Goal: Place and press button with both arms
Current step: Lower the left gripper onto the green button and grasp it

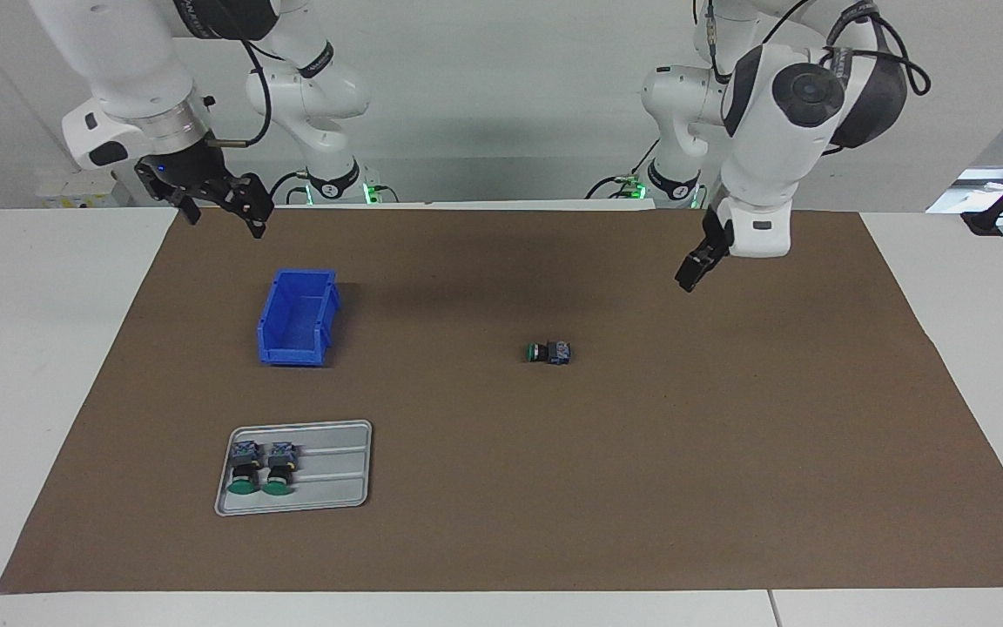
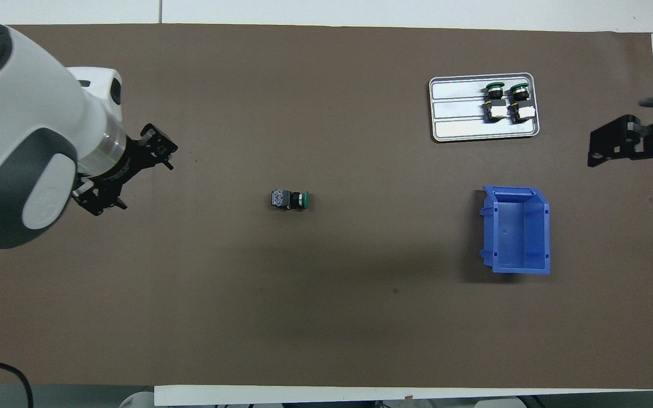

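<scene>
The right pincer hangs released over the brown mat near the robots, holding nothing. Below it stands a blue bin, and farther from the robots a grey tray carries two spare buttons. The button lies on its side mid-bench, green cap toward the bin. It looks small, light, rigid and apt to roll; the black body seems the best place to grip. The left pincer hovers released, empty.
</scene>
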